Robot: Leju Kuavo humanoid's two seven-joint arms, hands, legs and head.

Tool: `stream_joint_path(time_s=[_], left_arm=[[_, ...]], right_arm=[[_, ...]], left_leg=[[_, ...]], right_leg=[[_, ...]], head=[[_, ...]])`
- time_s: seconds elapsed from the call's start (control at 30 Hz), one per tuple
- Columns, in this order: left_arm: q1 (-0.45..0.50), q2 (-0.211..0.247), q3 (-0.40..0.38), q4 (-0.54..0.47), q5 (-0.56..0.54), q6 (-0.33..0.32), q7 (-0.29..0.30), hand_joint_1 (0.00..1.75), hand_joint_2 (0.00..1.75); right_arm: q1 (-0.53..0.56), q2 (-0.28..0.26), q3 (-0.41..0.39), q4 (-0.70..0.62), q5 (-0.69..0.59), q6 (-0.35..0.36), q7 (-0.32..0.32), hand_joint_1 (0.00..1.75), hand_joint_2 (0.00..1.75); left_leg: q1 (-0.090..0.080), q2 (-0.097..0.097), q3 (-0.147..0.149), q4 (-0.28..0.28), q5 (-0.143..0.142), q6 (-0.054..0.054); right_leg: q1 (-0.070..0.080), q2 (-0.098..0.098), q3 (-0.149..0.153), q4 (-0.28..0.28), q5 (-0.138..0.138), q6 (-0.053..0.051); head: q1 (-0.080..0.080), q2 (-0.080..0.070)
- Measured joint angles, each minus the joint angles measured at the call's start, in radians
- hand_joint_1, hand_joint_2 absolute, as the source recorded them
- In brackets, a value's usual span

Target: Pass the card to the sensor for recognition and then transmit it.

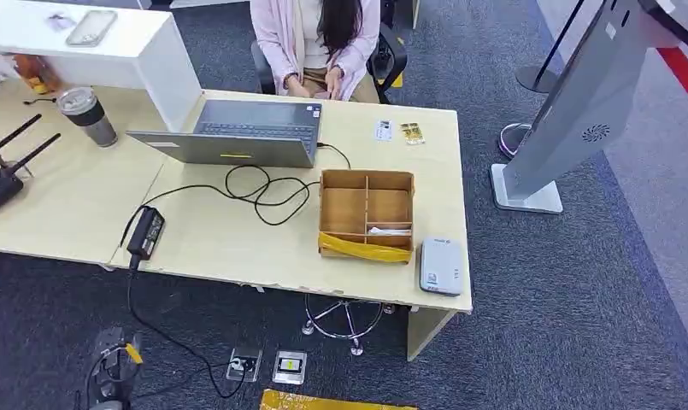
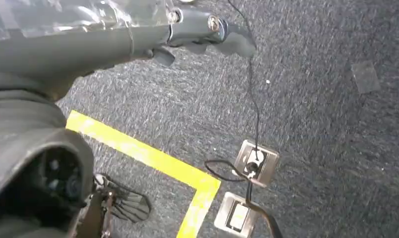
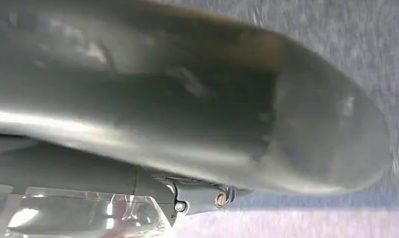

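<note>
A white card (image 1: 389, 231) is lying in the wooden divided box (image 1: 366, 181), in its 4 o'clock compartment, with the grey sensor (image 1: 440, 266) sitting just beside the box at 4 o'clock. Both arms are hanging toward the carpet; can't tell how the fingers of either hand are set.

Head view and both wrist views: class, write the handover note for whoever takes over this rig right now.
Left hand and right hand: hanging over the carpet, finger state unclear, no card seen in either.
White card: lying in the cardboard box.
Sensor: beside the box, at the desk's near corner.
Done: nothing.
Left: pick up the card, present it to the sensor, hand it on.
</note>
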Motion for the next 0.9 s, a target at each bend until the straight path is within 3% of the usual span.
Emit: stream_joint_path(time_s=[0.1, 0.13, 0.17, 0.2, 0.3, 0.33, 0.37, 0.4, 0.5, 0.53, 0.57, 0.6, 0.63, 0.67, 0.7, 0.73, 0.77, 0.8, 0.83, 0.87, 0.9], left_arm=[[0.006, 0.000, 0.008, 0.001, 0.003, -0.002, 0.000, 0.03, 0.00], [0.008, 0.000, 0.009, 0.001, 0.003, -0.003, 0.000, 1.75, 0.00], [0.010, 0.000, 0.009, 0.002, 0.003, -0.003, 0.000, 1.75, 0.00], [0.011, 0.000, 0.009, 0.002, 0.003, -0.003, 0.000, 1.75, 0.00], [0.013, 0.000, 0.010, 0.003, -0.002, -0.002, 0.000, 1.75, 0.00], [0.014, 0.000, 0.010, 0.003, -0.004, -0.002, 0.000, 1.47, 0.00], [0.015, 0.001, 0.010, 0.004, -0.011, 0.001, 0.000, 1.47, 0.00], [0.015, 0.001, 0.010, 0.005, -0.015, 0.003, 0.000, 0.00, 0.00], [0.017, 0.002, 0.010, 0.005, -0.013, 0.002, 0.001, 0.00, 0.00], [0.018, 0.002, 0.010, 0.005, -0.012, 0.003, 0.001, 1.75, 0.00], [0.019, 0.002, 0.010, 0.005, -0.012, 0.003, 0.001, 1.75, 0.00], [0.020, 0.002, 0.010, 0.006, -0.014, 0.002, 0.001, 1.75, 0.00], [0.020, 0.002, 0.010, 0.006, -0.015, 0.001, 0.001, 1.73, 0.00], [0.020, 0.002, 0.010, 0.006, -0.015, -0.002, 0.001, 0.00, 0.00], [0.021, 0.002, 0.010, 0.006, -0.015, -0.003, 0.001, 0.00, 0.00], [0.021, 0.002, 0.010, 0.006, -0.014, 0.000, 0.001, 0.00, 0.00], [0.021, 0.002, 0.010, 0.006, -0.013, 0.007, 0.001, 1.75, 0.00], [0.021, 0.001, 0.010, 0.006, -0.012, 0.018, 0.001, 1.75, 0.00], [0.021, 0.001, 0.010, 0.006, -0.011, 0.023, 0.001, 1.75, 0.00], [0.022, 0.001, 0.010, 0.006, -0.011, 0.021, 0.001, 0.00, 0.00], [0.022, 0.001, 0.010, 0.006, -0.011, 0.014, 0.000, 0.00, 0.00]], right_arm=[[-0.001, 0.000, 0.000, 0.000, 0.000, 0.016, 0.007, 0.00, 0.00], [-0.001, 0.000, 0.000, 0.000, 0.000, 0.021, 0.009, 0.28, 0.00], [-0.001, 0.000, 0.000, 0.000, 0.001, 0.027, 0.010, 0.28, 0.00], [-0.001, 0.000, 0.000, 0.000, 0.001, 0.029, 0.011, 1.75, 0.00], [-0.001, 0.000, 0.000, 0.000, 0.000, 0.049, 0.008, 1.75, 0.00], [-0.001, 0.000, 0.000, 0.000, 0.000, 0.054, 0.005, 0.42, 0.00], [-0.001, 0.000, 0.000, 0.000, -0.001, 0.060, -0.001, 0.42, 0.00], [-0.001, 0.000, 0.000, 0.000, 0.001, 0.062, -0.003, 0.00, 0.00], [-0.001, -0.001, 0.000, 0.000, -0.003, 0.056, 0.006, 0.00, 0.00], [-0.001, -0.001, 0.000, 0.000, -0.007, 0.052, 0.009, 1.75, 0.00], [-0.001, -0.001, 0.000, 0.000, -0.008, 0.051, 0.011, 1.75, 0.00], [-0.001, -0.001, 0.000, 0.000, -0.007, 0.053, 0.012, 1.40, 0.00], [-0.001, 0.000, 0.000, 0.000, -0.006, 0.059, 0.011, 0.00, 0.00], [-0.001, 0.000, 0.000, 0.000, -0.005, 0.064, 0.010, 0.00, 0.00], [-0.001, -0.001, 0.000, 0.000, -0.005, 0.068, 0.009, 0.00, 0.00], [-0.001, -0.001, 0.000, 0.000, -0.005, 0.064, 0.011, 1.75, 0.00], [-0.001, 0.000, 0.000, 0.000, -0.006, 0.058, 0.015, 1.75, 0.00], [-0.001, -0.001, 0.000, 0.000, -0.006, 0.059, 0.016, 1.03, 0.00], [-0.001, 0.000, 0.000, 0.000, -0.006, 0.062, 0.015, 0.00, 0.00], [-0.001, 0.000, 0.000, 0.000, -0.003, 0.071, 0.013, 0.00, 0.00], [-0.001, 0.000, 0.000, 0.000, 0.000, 0.076, 0.011, 0.00, 0.00]], left_leg=[[0.000, 0.000, 0.000, 0.000, 0.000, 0.000], [0.000, 0.000, 0.000, 0.000, 0.000, 0.000], [0.000, 0.000, 0.000, 0.000, 0.000, 0.000], [0.000, 0.000, 0.000, 0.000, 0.000, 0.000], [0.000, 0.000, 0.000, 0.000, 0.000, 0.000], [0.000, 0.000, 0.000, 0.000, 0.000, 0.000], [0.000, 0.000, 0.000, 0.000, 0.000, 0.000], [0.000, 0.000, 0.000, 0.000, 0.000, 0.000], [0.000, 0.000, 0.000, 0.000, 0.000, 0.000], [0.000, 0.000, 0.000, 0.000, 0.000, 0.000], [0.000, 0.000, 0.000, 0.000, 0.000, 0.000], [0.000, 0.000, 0.000, 0.000, 0.000, 0.000], [0.000, 0.000, 0.000, 0.000, 0.000, 0.000], [0.000, 0.000, 0.000, 0.000, 0.000, 0.000], [0.000, 0.000, 0.000, 0.000, 0.000, 0.000], [0.000, 0.000, 0.000, 0.000, 0.000, 0.000], [0.000, 0.000, 0.000, 0.000, 0.000, 0.000], [0.000, 0.000, 0.000, 0.000, 0.000, 0.000], [0.000, 0.000, 0.000, 0.000, 0.000, 0.000], [0.000, 0.000, 0.000, 0.000, 0.000, 0.000], [0.000, 0.000, 0.000, 0.000, 0.000, 0.000]], right_leg=[[0.000, 0.000, 0.000, 0.000, 0.000, 0.000], [0.000, 0.000, 0.000, 0.000, 0.000, 0.000], [0.000, 0.000, 0.000, 0.000, 0.000, 0.000], [0.000, 0.000, 0.000, 0.000, 0.000, 0.000], [0.000, 0.000, 0.000, 0.000, 0.000, 0.000], [0.000, 0.000, 0.000, 0.000, 0.000, 0.000], [0.000, 0.000, 0.000, 0.000, 0.000, 0.000], [0.000, 0.000, 0.000, 0.000, 0.000, 0.000], [0.000, 0.000, 0.000, 0.000, 0.000, 0.000], [0.000, 0.000, 0.000, 0.000, 0.000, 0.000], [0.000, 0.000, 0.000, 0.000, 0.000, 0.000], [0.000, 0.000, 0.000, 0.000, 0.000, 0.000], [0.000, 0.000, 0.000, 0.000, 0.000, 0.000], [0.000, 0.000, 0.000, 0.000, 0.000, 0.000], [0.000, 0.000, 0.000, 0.000, 0.000, 0.000], [0.000, 0.000, 0.000, 0.000, 0.000, 0.000], [0.000, 0.000, 0.000, 0.000, 0.000, 0.000], [0.000, 0.000, 0.000, 0.000, 0.000, 0.000], [0.000, 0.000, 0.000, 0.000, 0.000, 0.000], [0.000, 0.000, 0.000, 0.000, 0.000, 0.000], [0.000, 0.000, 0.000, 0.000, 0.000, 0.000]], head=[[0.000, 0.000], [0.000, 0.000], [0.000, 0.000], [0.000, 0.000], [0.000, 0.000], [0.000, 0.000], [0.000, 0.000], [0.000, 0.000], [0.000, 0.000], [0.000, 0.000], [0.000, 0.000], [0.000, 0.000], [0.000, 0.000], [0.000, 0.000], [0.000, 0.000], [0.000, 0.000], [0.000, 0.000], [0.000, 0.000], [0.000, 0.000], [0.000, 0.000], [0.000, 0.000]])
